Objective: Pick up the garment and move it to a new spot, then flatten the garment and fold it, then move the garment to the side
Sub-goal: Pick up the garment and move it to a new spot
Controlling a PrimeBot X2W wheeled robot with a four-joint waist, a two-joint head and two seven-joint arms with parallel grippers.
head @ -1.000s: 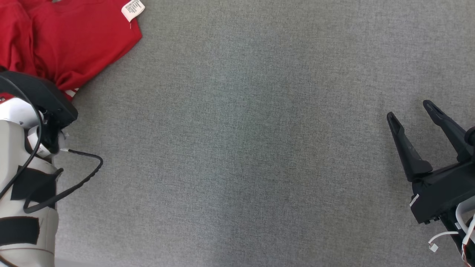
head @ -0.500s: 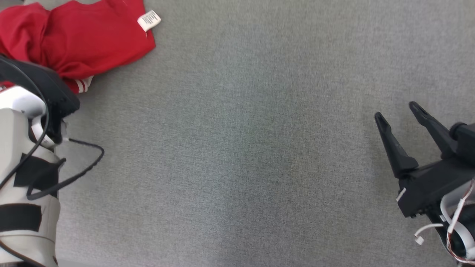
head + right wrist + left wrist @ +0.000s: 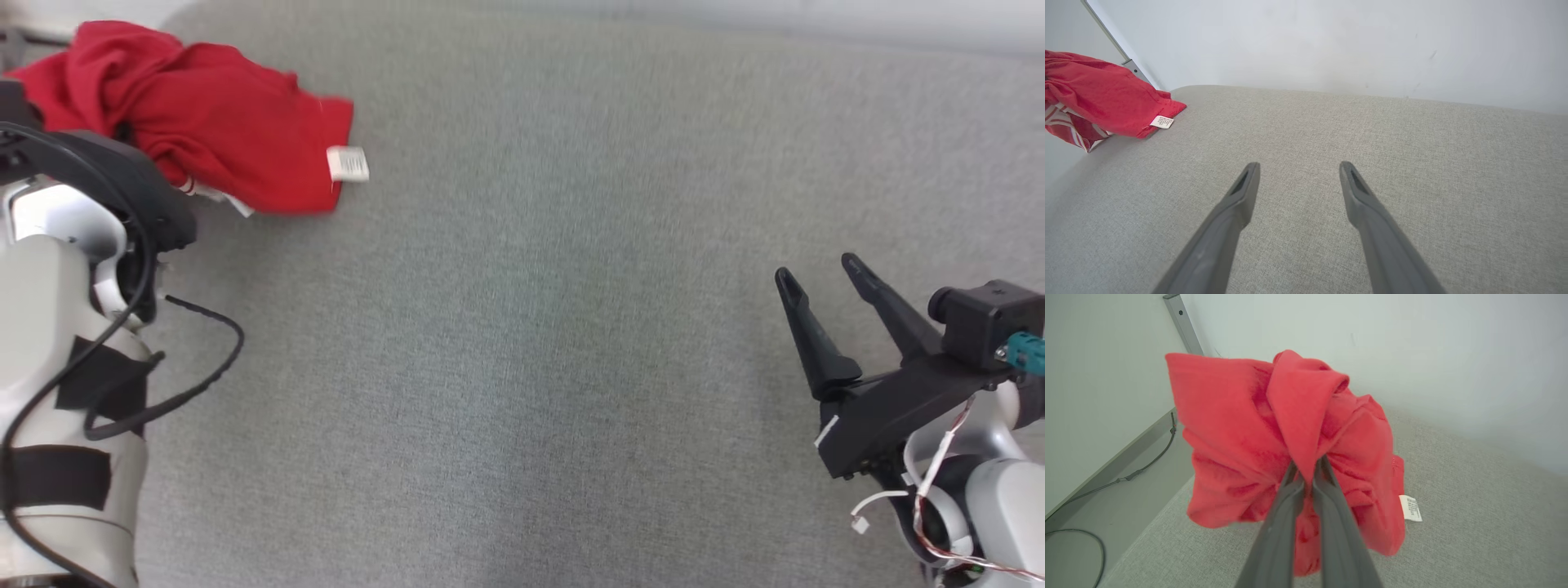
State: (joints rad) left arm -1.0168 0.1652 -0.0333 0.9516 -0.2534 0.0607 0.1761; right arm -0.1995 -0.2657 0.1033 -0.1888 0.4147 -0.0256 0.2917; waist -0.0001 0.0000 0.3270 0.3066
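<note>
1. The left gripper (image 3: 1306, 467) is pressed together on a fold of the red garment (image 3: 1229, 416). The garment hangs in a bunch over the far left corner of the grey table (image 3: 531, 367).
2. Over on the right, the right gripper (image 3: 816, 268) hovers with its fingers spread wide, holding nothing, well apart from the cloth.
3. This looks like the carry to a new spot. It should lift enough that the low hem with the white label (image 3: 347, 163) clears the table. I cannot tell if the hem is brushing it.
4. Head for the open middle, and smoothly, because a thin pinch like that could slip.
5. Lower gently and let the cloth trail out rather than pile up. That should make flattening easier.
</note>
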